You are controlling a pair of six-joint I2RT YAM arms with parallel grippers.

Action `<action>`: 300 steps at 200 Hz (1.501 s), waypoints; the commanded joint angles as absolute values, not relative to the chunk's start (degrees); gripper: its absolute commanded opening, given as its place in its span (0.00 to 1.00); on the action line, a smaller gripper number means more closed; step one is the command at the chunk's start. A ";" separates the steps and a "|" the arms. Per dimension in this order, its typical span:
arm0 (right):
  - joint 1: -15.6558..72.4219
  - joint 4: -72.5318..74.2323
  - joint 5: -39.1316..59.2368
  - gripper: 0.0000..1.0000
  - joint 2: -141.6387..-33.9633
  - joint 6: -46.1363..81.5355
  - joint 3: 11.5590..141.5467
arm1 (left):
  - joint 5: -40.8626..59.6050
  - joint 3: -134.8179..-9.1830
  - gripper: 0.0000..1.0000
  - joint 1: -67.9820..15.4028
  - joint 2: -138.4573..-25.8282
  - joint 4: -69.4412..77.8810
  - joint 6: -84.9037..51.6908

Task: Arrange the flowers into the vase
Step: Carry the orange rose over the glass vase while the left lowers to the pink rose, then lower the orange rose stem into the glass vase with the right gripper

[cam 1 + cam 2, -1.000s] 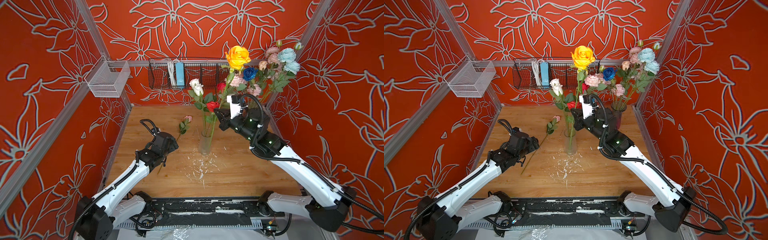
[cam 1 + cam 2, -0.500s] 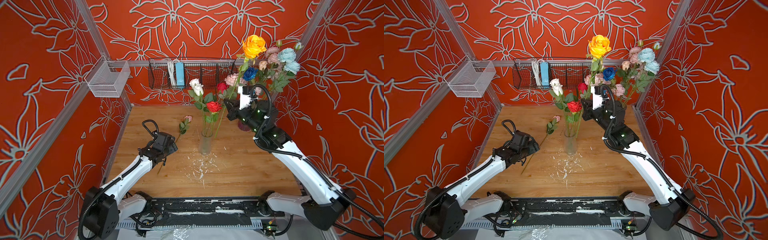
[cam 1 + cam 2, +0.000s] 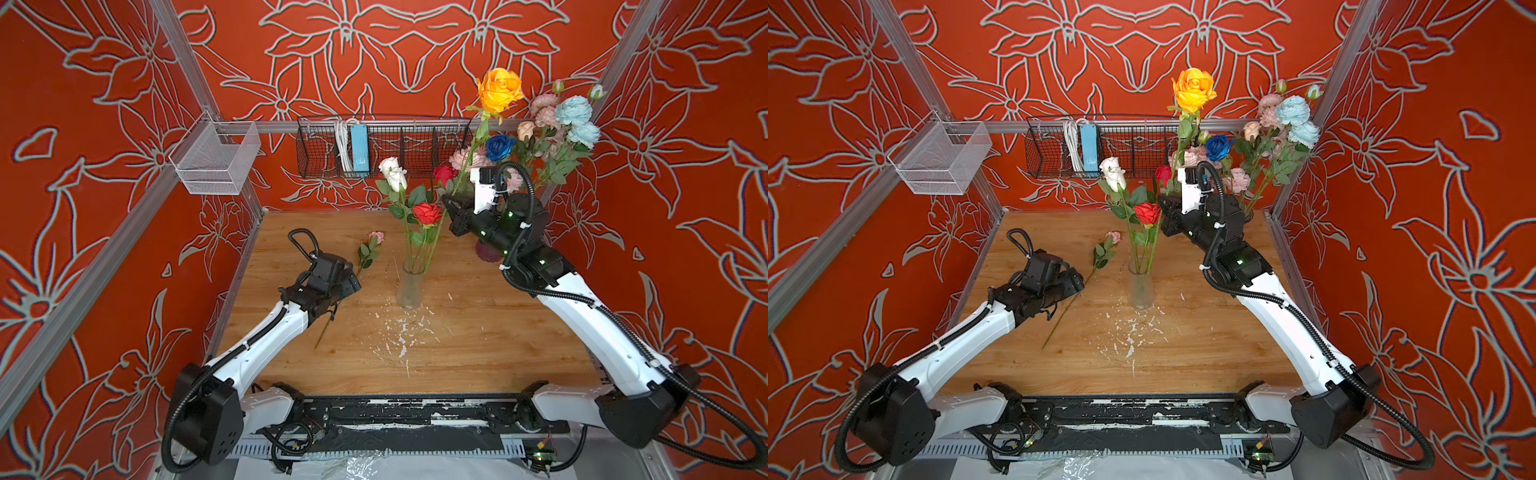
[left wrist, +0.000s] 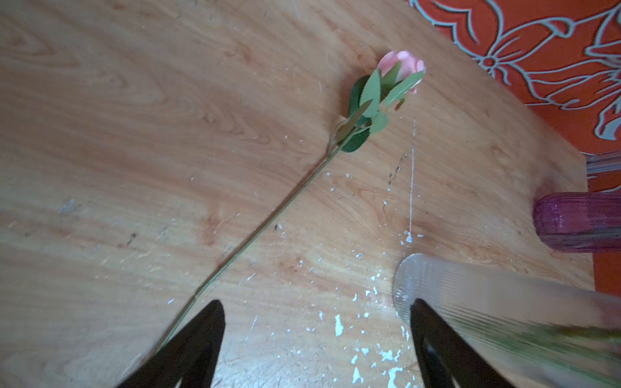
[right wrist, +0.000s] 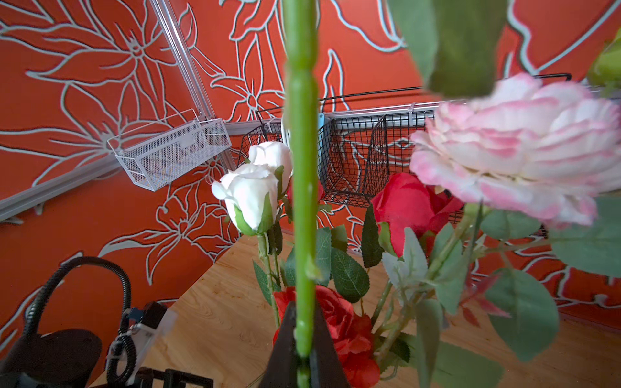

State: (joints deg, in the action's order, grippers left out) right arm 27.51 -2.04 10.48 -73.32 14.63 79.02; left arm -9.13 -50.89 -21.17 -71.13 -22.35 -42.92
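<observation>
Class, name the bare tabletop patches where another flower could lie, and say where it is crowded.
Free: the front tabletop between clear vase and right arm; the back-left corner behind the pink bud. Crowded: around the clear vase, and back right by the purple vase and bouquet.

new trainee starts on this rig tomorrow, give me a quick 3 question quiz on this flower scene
1. True or false: the right gripper is shut on the yellow rose stem.
2. Which bloom lies flat on the table? A) white rose B) pink bud C) blue rose
3. Fill in: the left gripper is ____ over the bud's stem.

Key: 1 true; 2 B; 3 open.
</observation>
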 commanded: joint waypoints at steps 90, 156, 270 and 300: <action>27.33 -1.68 9.21 0.00 -76.84 13.00 89.55 | -3.81 -45.09 0.87 -20.43 -72.68 -21.78 -43.13; 27.85 -0.51 15.88 0.00 -84.01 13.73 90.88 | -5.45 -41.28 0.87 -20.46 -68.34 -19.28 -43.68; 33.04 -2.18 14.00 0.16 -82.44 6.46 80.30 | -5.80 -42.89 0.88 -20.21 -67.79 -18.73 -41.74; 33.31 -1.85 12.18 0.35 -80.11 7.08 78.72 | -5.56 -43.03 0.88 -20.21 -67.35 -18.76 -41.97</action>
State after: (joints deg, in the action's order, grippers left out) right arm 32.88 -3.55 14.61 -84.03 7.77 79.92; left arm -5.23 -41.71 -20.60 -67.85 -18.83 -41.80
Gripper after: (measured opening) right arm 0.295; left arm 0.879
